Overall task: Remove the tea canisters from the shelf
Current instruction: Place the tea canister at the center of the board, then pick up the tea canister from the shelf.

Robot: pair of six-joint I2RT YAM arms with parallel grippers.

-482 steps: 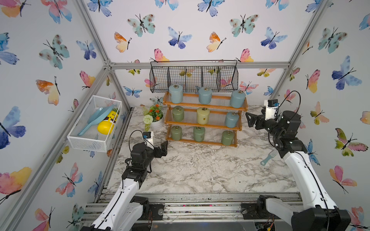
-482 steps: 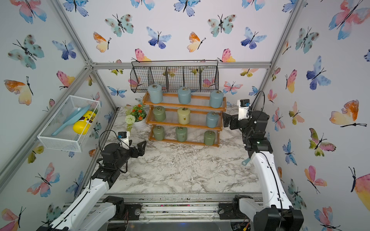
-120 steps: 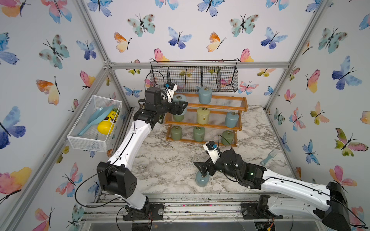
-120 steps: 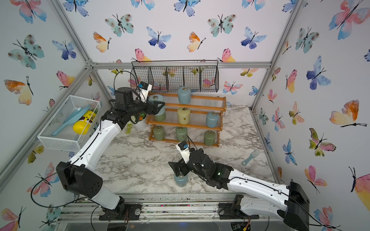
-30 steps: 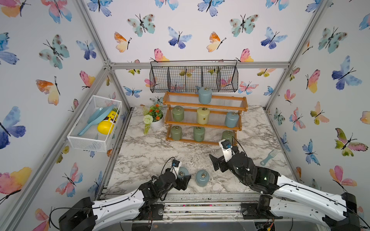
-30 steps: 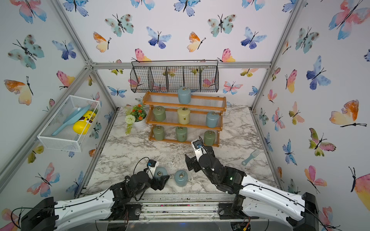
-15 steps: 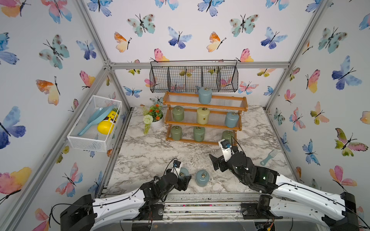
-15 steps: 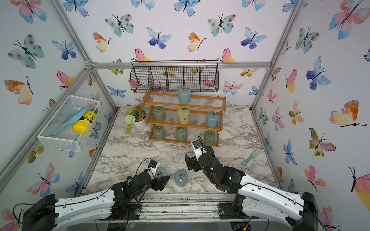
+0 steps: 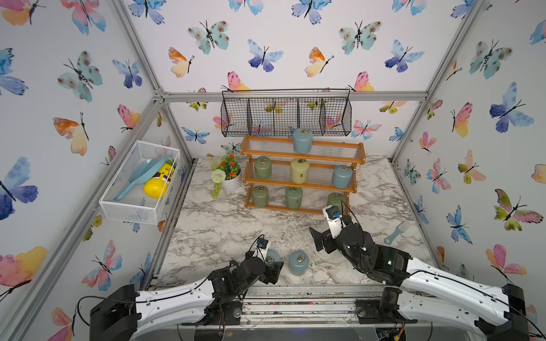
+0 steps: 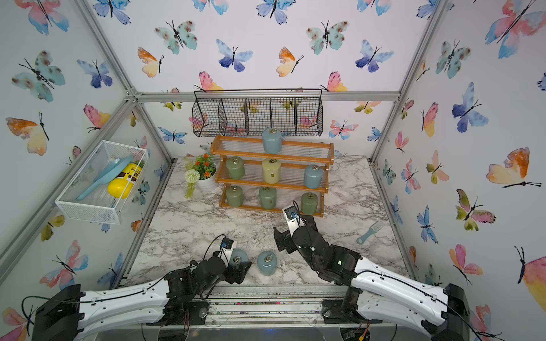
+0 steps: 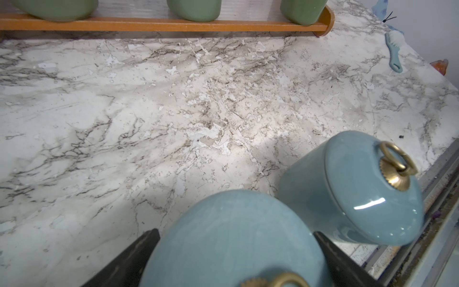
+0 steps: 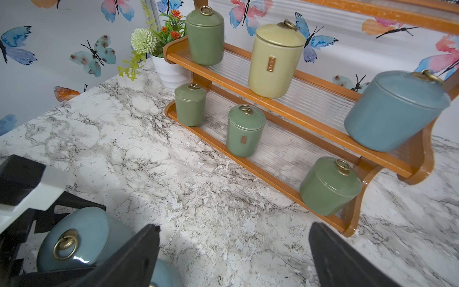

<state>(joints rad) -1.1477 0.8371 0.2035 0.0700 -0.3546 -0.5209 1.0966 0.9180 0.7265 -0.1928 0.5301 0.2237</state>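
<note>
The shelf (image 9: 266, 152) at the back carries one pale blue canister (image 9: 302, 141) on top. Its middle tier has a green, a cream (image 9: 299, 170) and a blue one, and three green ones (image 9: 293, 197) stand on the bottom. Two blue canisters stand on the marble near the front edge. My left gripper (image 9: 273, 267) is open, its fingers flanking the left one (image 10: 238, 256), which shows at the bottom of the left wrist view (image 11: 231, 238). The other (image 9: 298, 262) stands free beside it. My right gripper (image 9: 317, 239) hangs open and empty over the marble, facing the shelf (image 12: 310, 124).
A white flower pot (image 9: 232, 181) stands left of the shelf and a black wire basket (image 9: 286, 115) hangs above it. A white mesh basket (image 9: 139, 203) on the left wall holds a scoop and a yellow bottle. A teal comb (image 9: 397, 231) lies at the right.
My left fingers have come down around the blue canister at the front. The right arm has moved lower and nearer the front.
</note>
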